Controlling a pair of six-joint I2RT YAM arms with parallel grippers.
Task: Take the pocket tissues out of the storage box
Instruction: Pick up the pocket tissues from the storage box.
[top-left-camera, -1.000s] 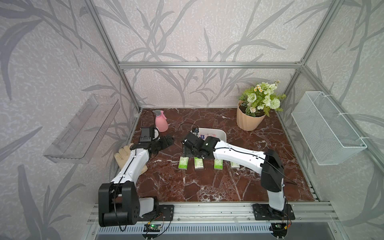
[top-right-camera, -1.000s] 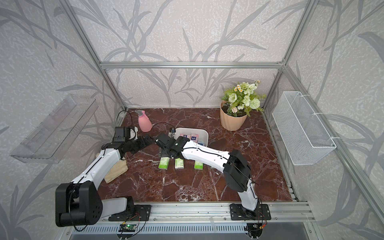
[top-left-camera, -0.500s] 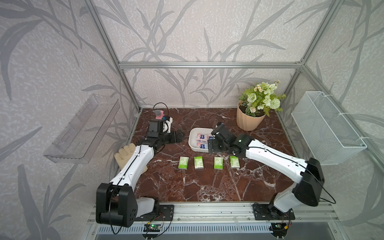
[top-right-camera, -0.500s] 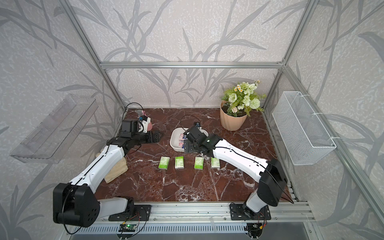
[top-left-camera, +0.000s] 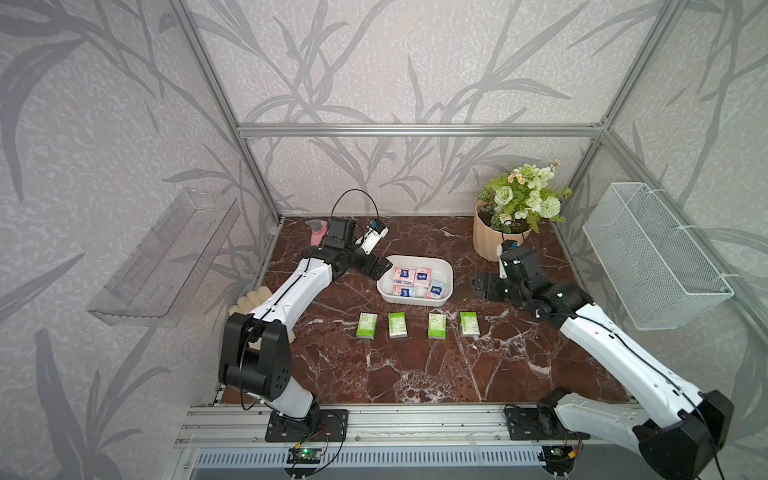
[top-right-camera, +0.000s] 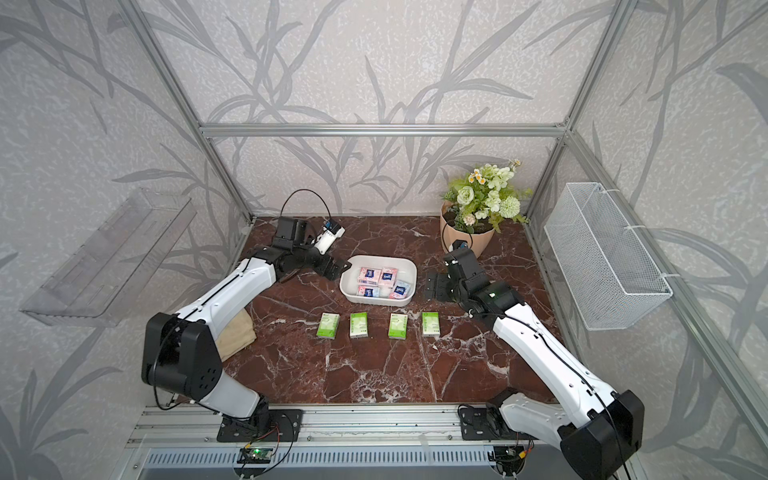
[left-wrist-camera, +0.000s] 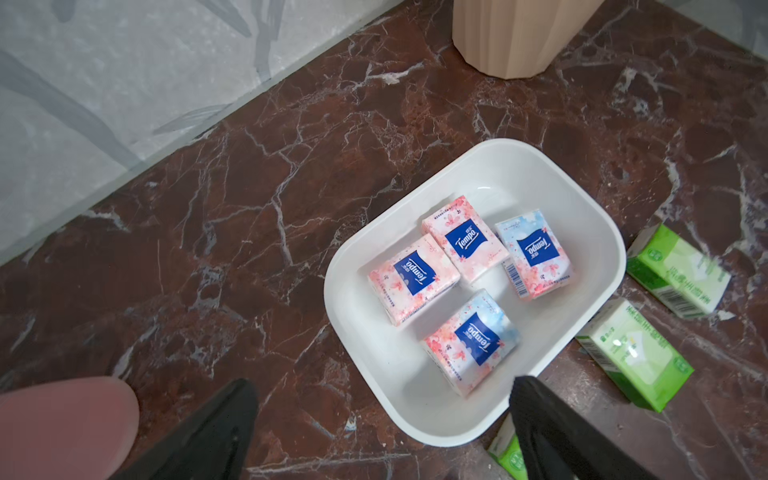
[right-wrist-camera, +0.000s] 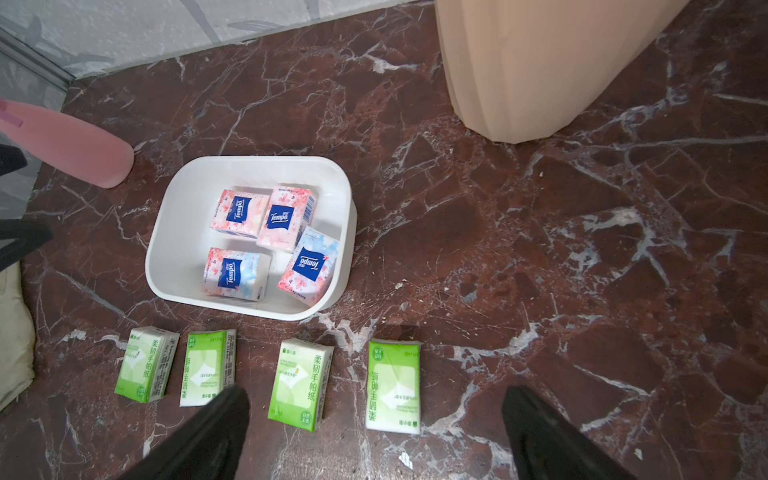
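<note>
Four green packets (top-left-camera: 397, 325) lie rowed on the table (top-left-camera: 415, 374) just nearer than the box (top-left-camera: 442, 266), evidently unloaded; four pink-and-blue packets (top-left-camera: 422, 277) sit inside. The left gripper (top-left-camera: 379, 268), jaws apart, hovers at its left rim, likely to reach in; the right gripper (top-left-camera: 483, 286), likewise apart and empty, stands clear on the right.

Left arm (top-left-camera: 291, 291), right arm (top-left-camera: 615, 349): white shells, chunky black joints, thin black cables along both, a cable loop (top-left-camera: 353, 190) above the left wrist. Left pincer (left-wrist-camera: 380, 382), right pincer (right-wrist-camera: 372, 390): black fingers. Green light (top-left-camera: 561, 295) glowing on the right.
</note>
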